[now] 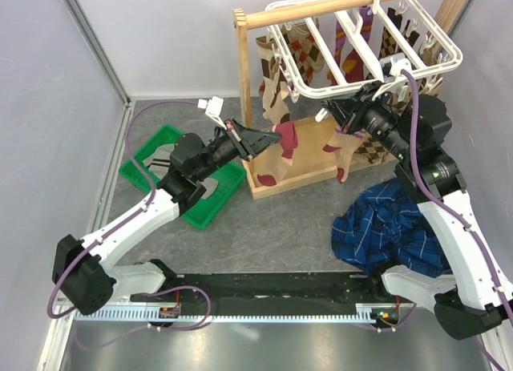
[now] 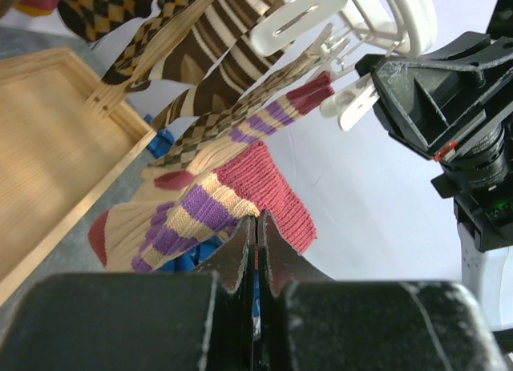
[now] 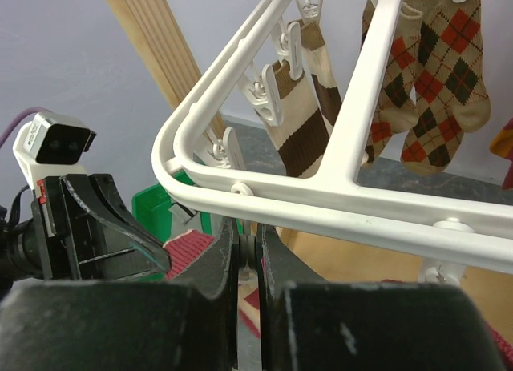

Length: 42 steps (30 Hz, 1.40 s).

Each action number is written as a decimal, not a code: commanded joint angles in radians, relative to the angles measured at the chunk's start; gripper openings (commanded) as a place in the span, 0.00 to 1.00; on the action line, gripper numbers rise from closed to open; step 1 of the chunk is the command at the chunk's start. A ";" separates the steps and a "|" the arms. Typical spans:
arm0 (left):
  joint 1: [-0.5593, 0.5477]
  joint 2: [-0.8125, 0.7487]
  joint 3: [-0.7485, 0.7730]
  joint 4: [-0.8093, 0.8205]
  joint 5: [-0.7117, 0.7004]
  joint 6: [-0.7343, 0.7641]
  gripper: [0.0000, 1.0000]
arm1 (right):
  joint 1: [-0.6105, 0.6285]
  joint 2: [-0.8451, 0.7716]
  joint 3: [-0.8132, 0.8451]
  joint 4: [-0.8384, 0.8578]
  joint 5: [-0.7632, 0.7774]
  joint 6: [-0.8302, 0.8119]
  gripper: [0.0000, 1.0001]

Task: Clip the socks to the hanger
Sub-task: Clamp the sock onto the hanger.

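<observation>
Tan sock with purple stripes and a maroon cuff: held in the air in front of the wooden rail stand, below the near corner of the hanger, foot trailing down towards the stand's base.

Left gripper: clenched on the maroon cuff, fingers pressed together with the ribbed edge pinched between them.

Right gripper: just under the hanger's rim, facing the left gripper at close range; its jaws are drawn in on a small white clip dangling from the frame.

Hanger: white plastic grid hooked over the wooden rail, with striped and argyle socks clipped along its far side.

Second tan-and-maroon sock: hangs just below the right gripper; how it is attached cannot be told.

Green tray: on the table beside the left arm.

Blue plaid cloth: heaped beside the right arm.
</observation>
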 commanded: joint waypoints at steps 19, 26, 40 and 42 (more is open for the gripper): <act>-0.108 0.169 0.172 0.280 -0.088 0.117 0.02 | 0.011 -0.006 -0.052 0.071 -0.125 0.192 0.09; -0.113 0.178 0.181 0.282 -0.097 0.130 0.02 | 0.011 0.005 -0.053 0.085 -0.154 0.212 0.10; -0.136 0.204 0.212 0.274 -0.137 0.146 0.02 | 0.008 0.007 -0.056 0.111 -0.187 0.242 0.09; -0.137 0.203 0.213 0.276 -0.150 0.140 0.02 | 0.009 0.010 -0.061 0.113 -0.187 0.242 0.09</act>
